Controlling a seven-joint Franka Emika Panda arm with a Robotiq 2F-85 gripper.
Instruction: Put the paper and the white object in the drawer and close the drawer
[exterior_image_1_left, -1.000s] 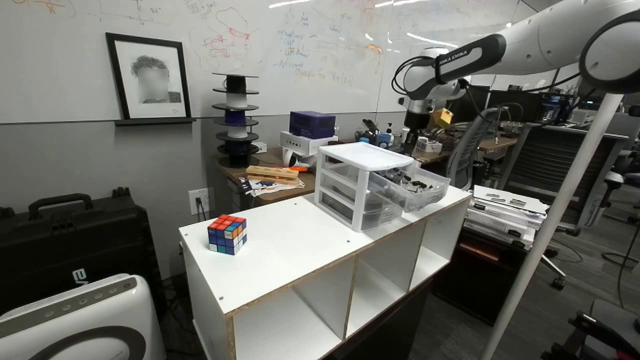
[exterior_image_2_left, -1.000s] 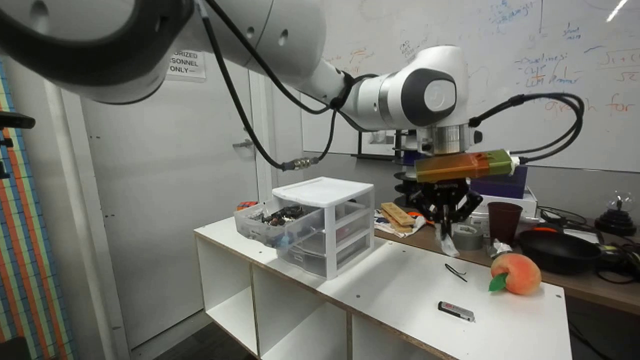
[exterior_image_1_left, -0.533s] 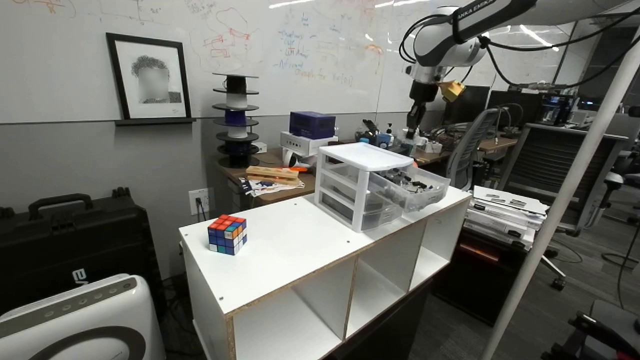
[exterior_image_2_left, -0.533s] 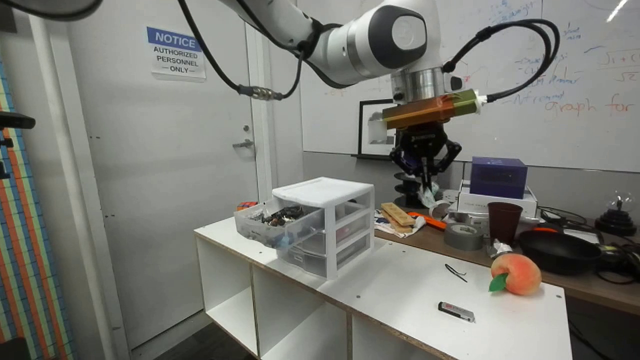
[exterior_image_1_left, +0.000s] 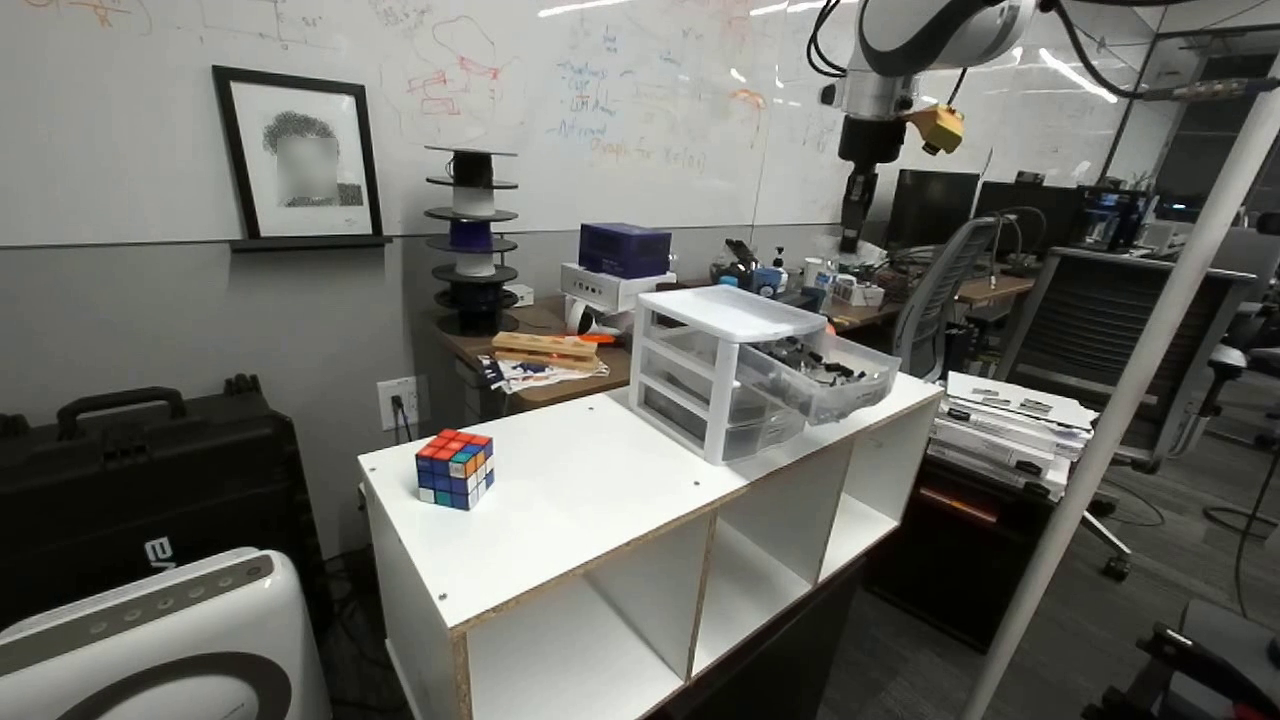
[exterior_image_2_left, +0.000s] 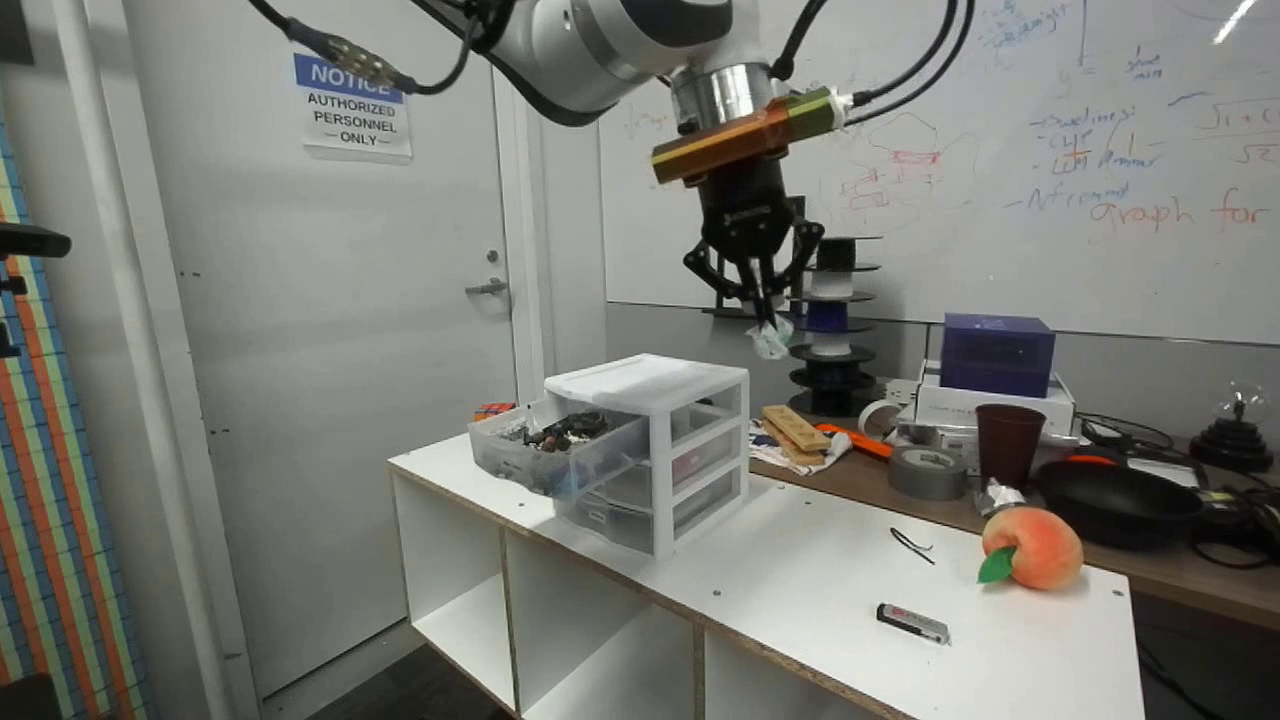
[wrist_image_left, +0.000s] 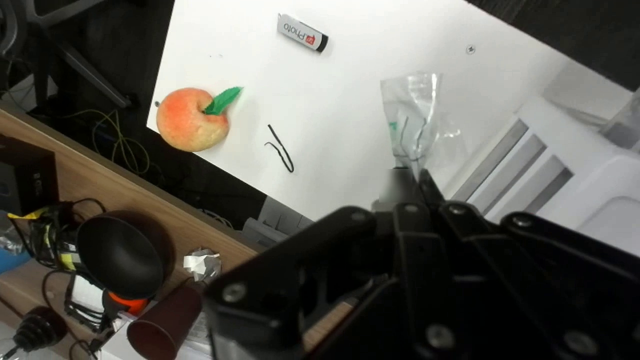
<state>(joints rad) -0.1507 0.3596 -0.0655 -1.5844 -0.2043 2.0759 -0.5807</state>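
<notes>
My gripper (exterior_image_2_left: 764, 312) is shut on a crumpled clear plastic wrapper (exterior_image_2_left: 771, 340), which hangs from the fingertips. The wrapper also shows in the wrist view (wrist_image_left: 412, 117), with a green mark on it. The gripper (exterior_image_1_left: 851, 240) is raised above and behind the drawer chest. The top translucent drawer (exterior_image_2_left: 520, 465) is pulled out and holds dark small parts; it also shows in an exterior view (exterior_image_1_left: 860, 395). A small whitish-grey stick with a black end (wrist_image_left: 302, 32) lies on the white shelf top; it also shows in an exterior view (exterior_image_2_left: 912, 623). A stack of paper is clearly identifiable beside the shelf.
A peach (exterior_image_2_left: 1032, 548) and a black twist tie (exterior_image_2_left: 911, 545) lie on the shelf top (exterior_image_2_left: 760, 620). A Rubik's cube (exterior_image_1_left: 455, 469) sits at its far end. The chest's white top (exterior_image_2_left: 647, 382) is below the gripper. A desk with a pan (exterior_image_2_left: 1118, 505) and cup (exterior_image_2_left: 1008, 445) stands behind.
The arm has risen from low behind the shelf and moved sideways toward the chest, left in an exterior view. The wrapper has moved with the gripper. The drawer and shelf-top things have not moved.
</notes>
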